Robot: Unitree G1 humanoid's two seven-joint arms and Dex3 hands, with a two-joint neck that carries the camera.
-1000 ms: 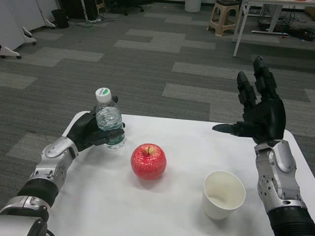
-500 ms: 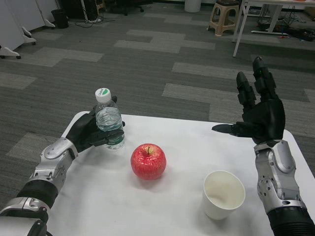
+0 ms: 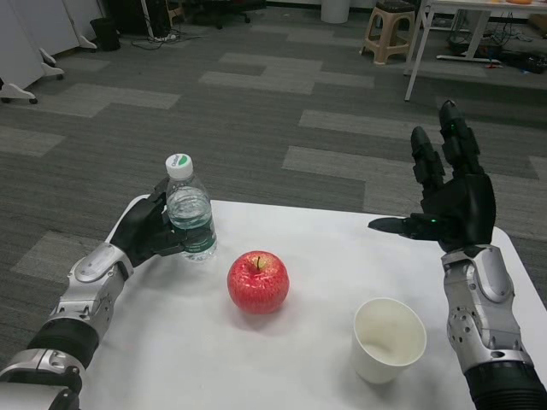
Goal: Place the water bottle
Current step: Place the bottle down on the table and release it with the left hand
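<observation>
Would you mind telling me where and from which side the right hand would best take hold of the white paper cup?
Probably around the upper wall, just below the rim. The white paper cup stands upright and open, so a sideways wrap suits it. Come from its right, where the right hand hovers open; the red apple sits to its left.

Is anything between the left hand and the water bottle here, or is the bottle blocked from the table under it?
Nothing visible stands in the way. The left hand is right against the water bottle, its fingers at its left side, and the bottle stands upright at the table's far left corner. The apple sits apart, to its right.
</observation>
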